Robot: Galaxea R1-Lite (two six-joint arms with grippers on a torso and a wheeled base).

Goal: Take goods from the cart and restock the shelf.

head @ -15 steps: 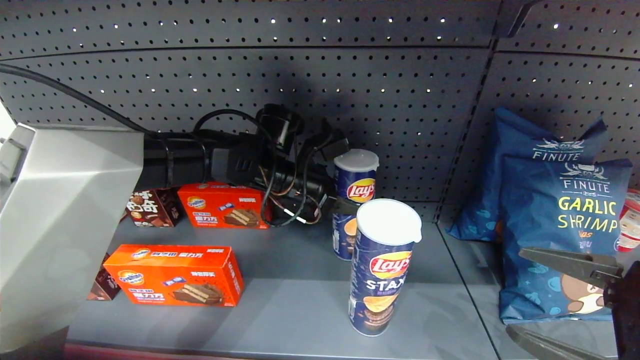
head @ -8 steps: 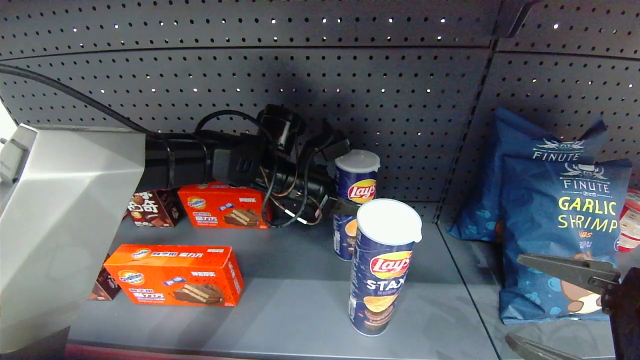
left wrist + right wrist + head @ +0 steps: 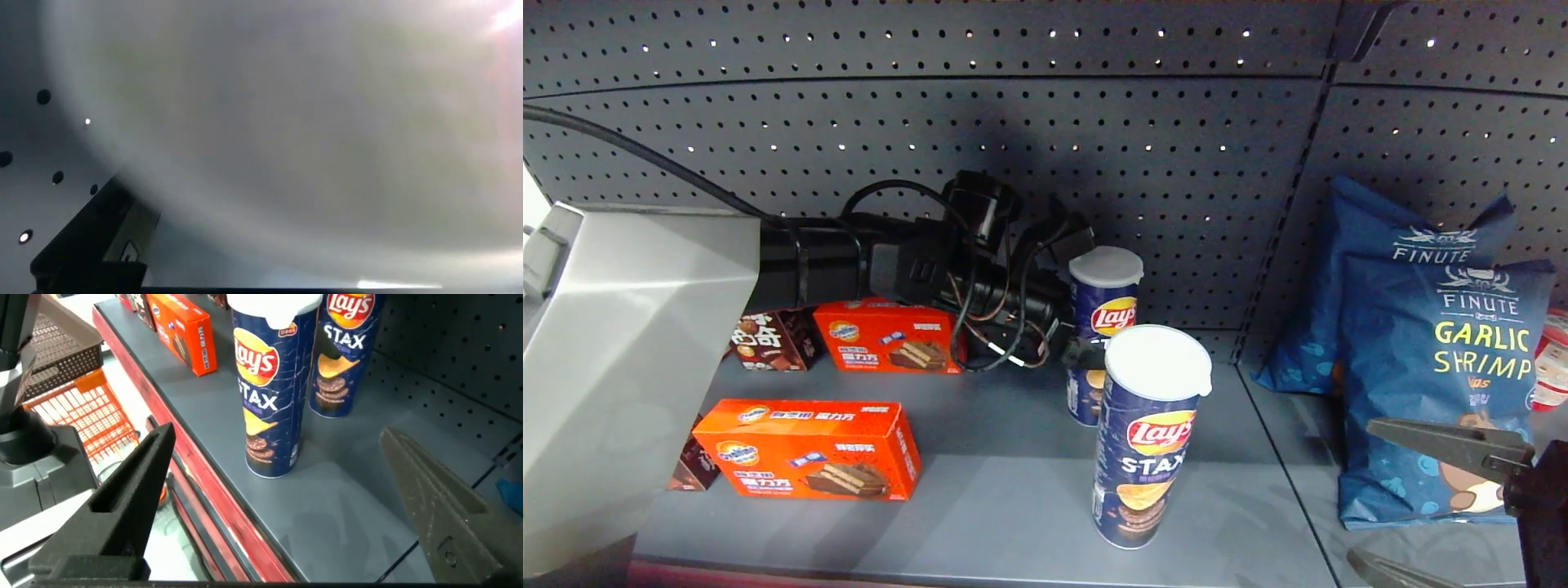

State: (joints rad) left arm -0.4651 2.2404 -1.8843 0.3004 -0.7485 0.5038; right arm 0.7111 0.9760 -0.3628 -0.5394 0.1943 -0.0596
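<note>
A: Two cans stand on your shelf (image 3: 996, 506). The front can (image 3: 1147, 441) hides the lower part of the rear can (image 3: 1104, 302).

B: And the grippers?

A: Your left gripper (image 3: 1078, 351) is at the rear can, but I cannot tell its grip. Your right gripper (image 3: 1364, 490) gapes wide and empty by the blue bags (image 3: 1437, 367). Orange boxes (image 3: 809, 449) lie to the left.

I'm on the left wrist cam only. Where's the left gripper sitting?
Observer: Deep on the shelf, the left gripper is at the rear can, near the back panel.
Operator: Any other can?
Observer: Yes, a front can stands upright, nearer the shelf edge.
Operator: Right gripper?
Observer: The right gripper is open and empty, low in front of the blue bags.
</note>
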